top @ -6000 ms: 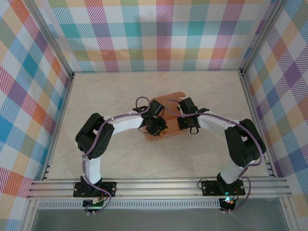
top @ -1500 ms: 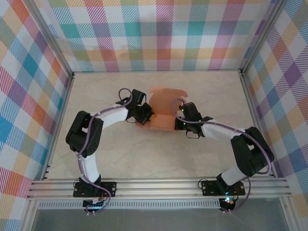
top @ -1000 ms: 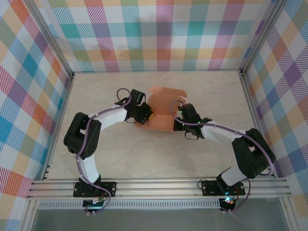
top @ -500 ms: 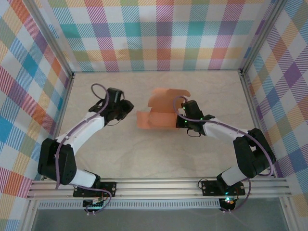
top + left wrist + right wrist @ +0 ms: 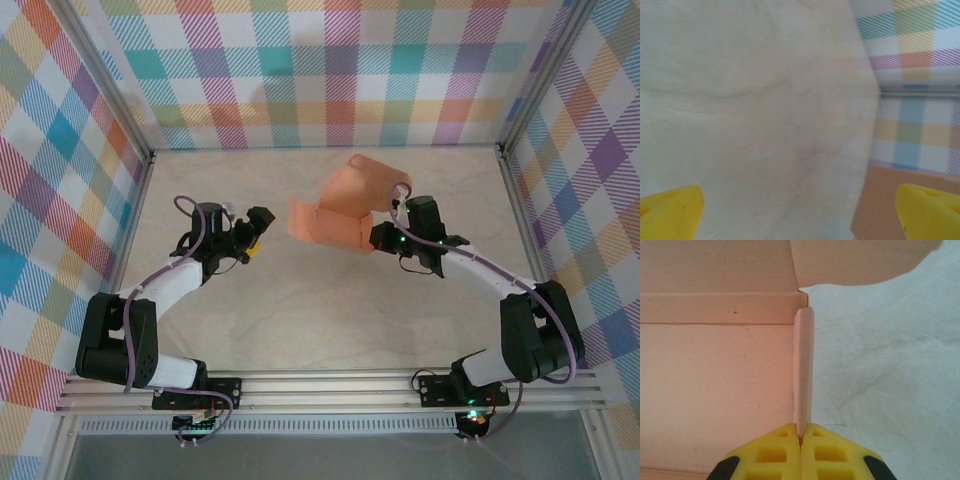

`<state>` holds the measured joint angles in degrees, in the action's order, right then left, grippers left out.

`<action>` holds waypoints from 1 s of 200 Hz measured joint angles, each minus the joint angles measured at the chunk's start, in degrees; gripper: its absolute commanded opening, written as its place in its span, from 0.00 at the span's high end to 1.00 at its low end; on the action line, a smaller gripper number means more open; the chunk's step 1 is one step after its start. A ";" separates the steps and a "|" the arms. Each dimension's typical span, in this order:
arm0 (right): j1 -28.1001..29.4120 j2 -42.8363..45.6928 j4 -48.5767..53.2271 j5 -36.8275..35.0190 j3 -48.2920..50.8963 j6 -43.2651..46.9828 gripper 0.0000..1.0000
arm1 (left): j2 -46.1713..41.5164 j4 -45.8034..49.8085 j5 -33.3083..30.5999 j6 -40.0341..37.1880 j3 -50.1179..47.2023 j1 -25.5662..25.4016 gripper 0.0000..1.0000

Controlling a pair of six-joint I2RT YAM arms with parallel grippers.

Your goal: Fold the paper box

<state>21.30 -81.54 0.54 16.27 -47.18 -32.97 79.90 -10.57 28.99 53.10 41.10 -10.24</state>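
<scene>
The paper box (image 5: 333,222) is a salmon-orange, partly folded card held off the table, with a rounded flap (image 5: 365,180) standing up at its far side. My right gripper (image 5: 379,238) is shut on its right edge. In the right wrist view the yellow fingers of the right gripper (image 5: 801,434) pinch a thin upright wall (image 5: 803,370), beside the box's flat panel (image 5: 715,380). My left gripper (image 5: 256,236) hangs to the left of the box, open and apart from it. In the left wrist view, nothing lies between the jaws of the left gripper (image 5: 800,215); a box corner (image 5: 875,207) shows near the right fingertip (image 5: 932,210).
Checked cloth walls (image 5: 330,70) close the back and both sides. An aluminium rail (image 5: 330,385) runs along the near edge by the arm bases. The pale table (image 5: 320,310) is bare in front of the box.
My left gripper has let go of the box, opened wide and drawn back to the left. My right gripper has lifted the box and carried it slightly back.
</scene>
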 measured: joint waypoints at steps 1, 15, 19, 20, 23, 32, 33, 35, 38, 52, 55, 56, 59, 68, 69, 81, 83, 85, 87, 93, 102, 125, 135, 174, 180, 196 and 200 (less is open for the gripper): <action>0.00 0.00 -0.02 0.09 0.00 -0.07 1.00 | 0.00 -0.37 0.20 0.04 0.00 -0.07 0.17; -0.15 0.00 -0.39 1.03 0.00 -0.72 1.00 | -0.15 -2.95 2.10 -0.09 0.00 -1.03 0.29; -0.20 0.00 -0.48 1.18 0.00 -0.74 1.00 | -0.17 -3.26 2.47 -0.33 0.02 -1.33 0.30; -0.22 0.00 -0.48 1.20 0.00 -0.74 1.00 | -0.17 -3.37 2.56 -0.44 0.02 -1.40 0.30; -0.24 0.00 -0.50 1.29 0.00 -0.79 1.00 | -0.26 -3.67 2.97 -0.11 0.02 -1.70 0.31; -0.24 -0.02 -0.48 1.46 0.00 -0.87 1.00 | -0.28 -4.44 3.91 -0.28 0.07 -2.54 0.31; -0.24 -0.02 -0.48 1.49 0.00 -0.90 1.00 | -0.28 -4.52 4.00 -0.28 0.07 -2.60 0.31; -0.24 -0.02 -0.48 1.55 0.00 -0.90 1.00 | -0.28 -4.72 4.26 -0.20 0.09 -2.82 0.31; -0.24 -0.02 -0.48 1.62 0.00 -0.90 1.00 | -0.28 -4.87 4.52 -0.22 0.11 -3.13 0.31; -0.24 -0.07 -0.46 1.88 0.00 -0.90 1.00 | -0.28 -5.53 5.75 0.20 0.39 -4.52 0.33; -0.24 -0.07 -0.46 1.90 0.00 -0.90 1.00 | -0.28 -5.70 5.99 0.22 0.42 -4.76 0.34; -0.24 -0.07 -0.48 1.95 0.00 -0.92 1.00 | -0.28 -5.77 6.03 0.26 0.44 -4.83 0.35; -0.24 -0.07 -0.48 2.03 0.00 -0.92 1.00 | -0.28 -5.95 6.29 0.42 0.52 -5.11 0.36; -0.24 -0.07 -0.48 2.10 0.00 -0.92 1.00 | -0.28 -6.19 6.80 0.66 0.85 -5.68 0.42; -0.24 -0.07 -0.46 2.12 0.00 -0.92 1.00 | -0.28 -6.21 6.86 0.94 0.90 -5.77 0.43; -0.24 -0.28 -0.48 2.29 0.00 -0.90 1.00 | -0.28 -6.38 7.39 1.33 1.42 -6.32 0.48; -0.24 -0.31 -0.46 2.32 0.00 -0.90 1.00 | -0.28 -6.40 7.45 1.64 1.53 -6.43 0.48; -0.24 -0.37 -0.46 2.29 0.00 -0.90 1.00 | -0.28 -6.40 7.48 1.51 1.60 -6.49 0.48; -0.24 -0.42 -0.44 2.32 0.00 -0.90 1.00 | -0.28 -6.47 7.52 1.46 1.70 -6.58 0.48; -0.24 -0.66 -0.42 2.27 0.00 -0.90 1.00 | -0.28 -6.54 7.65 1.62 1.90 -6.84 0.49; -0.24 -1.07 -0.33 2.23 0.00 -0.90 1.00 | -0.37 -6.60 7.74 1.75 2.14 -7.28 0.49; -0.24 -2.03 0.57 1.38 0.00 -0.90 1.00 | -1.14 -6.45 7.98 1.73 2.19 -7.76 0.49; -0.24 -2.34 0.83 0.74 0.00 -0.90 1.00 | -1.68 -6.12 8.02 1.68 2.23 -7.85 0.49; -0.24 -3.30 0.90 0.26 0.00 -0.92 1.00 | -2.45 -6.03 7.93 1.49 2.89 -8.79 0.56; -0.24 -3.30 0.90 0.26 0.00 -0.92 1.00 | -2.38 -6.08 7.96 1.38 3.02 -9.11 0.57; -0.24 -3.32 0.90 0.26 0.00 -0.90 1.00 | -1.68 -6.12 7.85 1.49 3.50 -10.03 0.59; -0.24 -3.32 0.90 0.26 0.00 -0.90 1.00 | -1.36 -6.08 7.85 1.49 3.74 -10.32 0.59</action>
<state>21.06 -84.86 1.43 16.53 -47.18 -33.87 78.54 -16.64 36.84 54.59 44.84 -20.56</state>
